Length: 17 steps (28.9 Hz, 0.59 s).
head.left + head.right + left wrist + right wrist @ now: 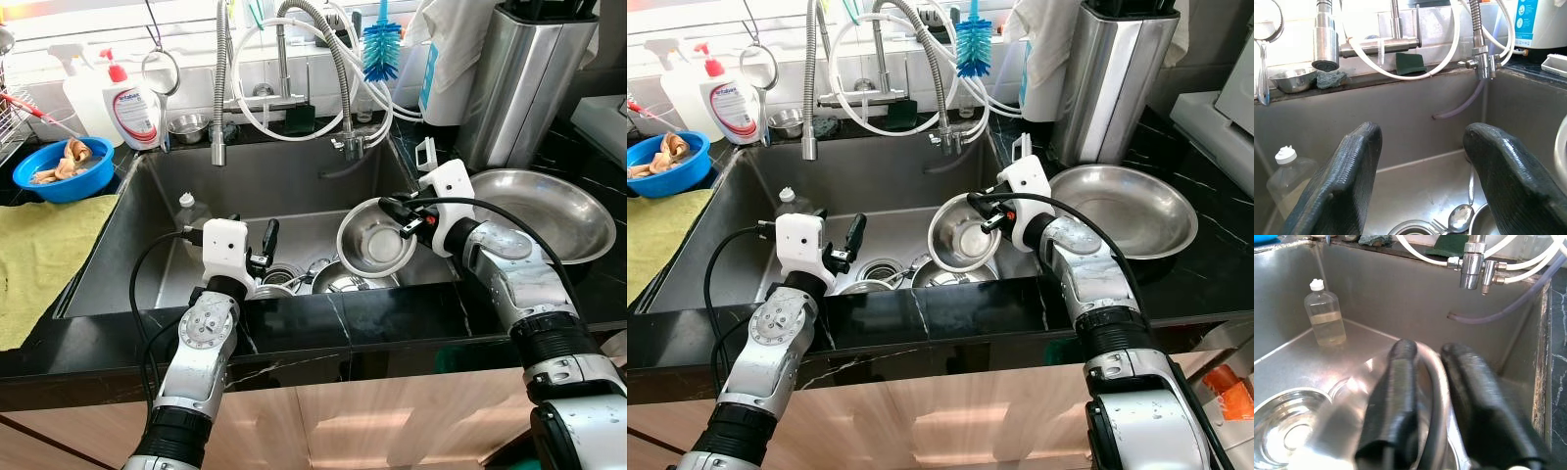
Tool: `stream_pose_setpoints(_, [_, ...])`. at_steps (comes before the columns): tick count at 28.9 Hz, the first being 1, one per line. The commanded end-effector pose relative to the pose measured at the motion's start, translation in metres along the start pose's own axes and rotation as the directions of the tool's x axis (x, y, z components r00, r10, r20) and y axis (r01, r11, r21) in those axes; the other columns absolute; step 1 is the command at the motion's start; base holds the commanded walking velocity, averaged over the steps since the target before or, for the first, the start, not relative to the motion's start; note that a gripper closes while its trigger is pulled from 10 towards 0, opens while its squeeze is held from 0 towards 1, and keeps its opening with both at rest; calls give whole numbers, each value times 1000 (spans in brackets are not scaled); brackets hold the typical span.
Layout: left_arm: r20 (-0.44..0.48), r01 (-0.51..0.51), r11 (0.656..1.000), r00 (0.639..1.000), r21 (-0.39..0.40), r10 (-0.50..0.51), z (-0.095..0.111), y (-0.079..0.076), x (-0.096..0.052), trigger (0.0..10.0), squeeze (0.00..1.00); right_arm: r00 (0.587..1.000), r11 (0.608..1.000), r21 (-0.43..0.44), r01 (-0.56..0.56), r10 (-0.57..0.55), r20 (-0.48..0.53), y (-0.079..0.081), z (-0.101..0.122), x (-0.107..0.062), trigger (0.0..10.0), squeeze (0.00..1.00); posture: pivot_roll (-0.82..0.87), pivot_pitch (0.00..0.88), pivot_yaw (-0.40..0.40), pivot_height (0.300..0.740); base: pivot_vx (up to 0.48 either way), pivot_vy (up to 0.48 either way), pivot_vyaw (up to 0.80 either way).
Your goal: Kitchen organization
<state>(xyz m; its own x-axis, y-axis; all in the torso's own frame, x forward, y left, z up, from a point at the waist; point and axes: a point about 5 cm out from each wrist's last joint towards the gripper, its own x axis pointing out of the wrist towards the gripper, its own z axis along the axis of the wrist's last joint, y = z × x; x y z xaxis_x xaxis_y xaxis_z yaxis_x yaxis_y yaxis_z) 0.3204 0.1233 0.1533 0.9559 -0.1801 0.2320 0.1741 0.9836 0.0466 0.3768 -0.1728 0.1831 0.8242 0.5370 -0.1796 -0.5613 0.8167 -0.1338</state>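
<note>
Bottle (193, 211) in sink (284, 181) left, pan (549, 211) on counter right

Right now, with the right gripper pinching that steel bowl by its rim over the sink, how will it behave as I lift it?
The steel bowl looks thin and probably light. Held only at the rim by the right gripper, it hangs tilted and may swing or pivot. Its polished surface likely makes it slippery between the fingers.

The back half of the sink (294, 191) floor is mostly bare and gives room to pass. A clear bottle (192, 211) stands in its far left corner. Near the front wall, dishes and spoons (1459, 218) crowd around the drain. Above, the spray faucet (218, 108), the white hoses (323, 98) and a hanging blue brush (382, 49) block the way from the back. On the right surface a wide steel basin (549, 211) takes the space.
</note>
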Motion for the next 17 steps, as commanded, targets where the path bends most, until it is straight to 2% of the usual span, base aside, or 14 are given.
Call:
stream_pose_setpoints(1, [16, -20, 1000, 1000, 4, 20, 3, 5, -1, 10000, 0, 1000, 1000, -17, -17, 17, 18, 2, 7, 4, 10000, 1000, -101, 0, 47, 740, 0, 0, 0])
stream_pose_setpoints(7, [15, -19, 1000, 1000, 5, 19, 3, 6, -2, 10000, 0, 1000, 1000, -22, -20, 20, 12, 3, 6, 4, 10000, 1000, -99, 0, 48, 740, 0, 0, 0])
stream_pose_setpoints(8, [15, -19, 1000, 1000, 5, 18, 3, 6, -2, 10000, 0, 1000, 1000, -26, -15, 16, 15, 3, 7, 4, 10000, 612, -99, 0, 48, 740, 0, 0, 0])
stream_pose_setpoints(9, [14, -18, 1000, 1000, 6, 18, 3, 6, -2, 10000, 0, 1000, 1000, -28, -13, 13, 17, 3, 7, 4, 10000, 612, -99, 0, 48, 740, 0, 0, 0])
stream_pose_setpoints(10, [15, -18, 1000, 1000, 6, 18, 3, 6, -2, 10000, 0, 999, 1000, -28, 2, -1, 33, 2, 9, 4, 10000, 0, -98, 0, 49, 740, 0, 0, 0])
stream_pose_setpoints(13, [14, -19, 1000, 1000, 8, 19, 3, 6, -2, 10000, 0, 989, 996, -43, 84, -78, 122, -2, 25, -1, 10000, 0, -96, 0, 49, 740, 0, 0, 0])
stream_pose_setpoints(15, [15, -20, 1000, 1000, 10, 20, 3, 6, -2, 10000, 0, 965, 980, -48, 192, -179, 191, -8, 37, -9, 10000, 0, -97, 0, 51, 740, 0, 0, 0])
stream_pose_setpoints(17, [15, -20, 1000, 1000, 10, 20, 3, 6, -2, 10000, 0, 948, 967, -58, 249, -231, 218, -11, 41, -15, 10000, 0, -99, 0, 51, 740, 0, 0, 0])
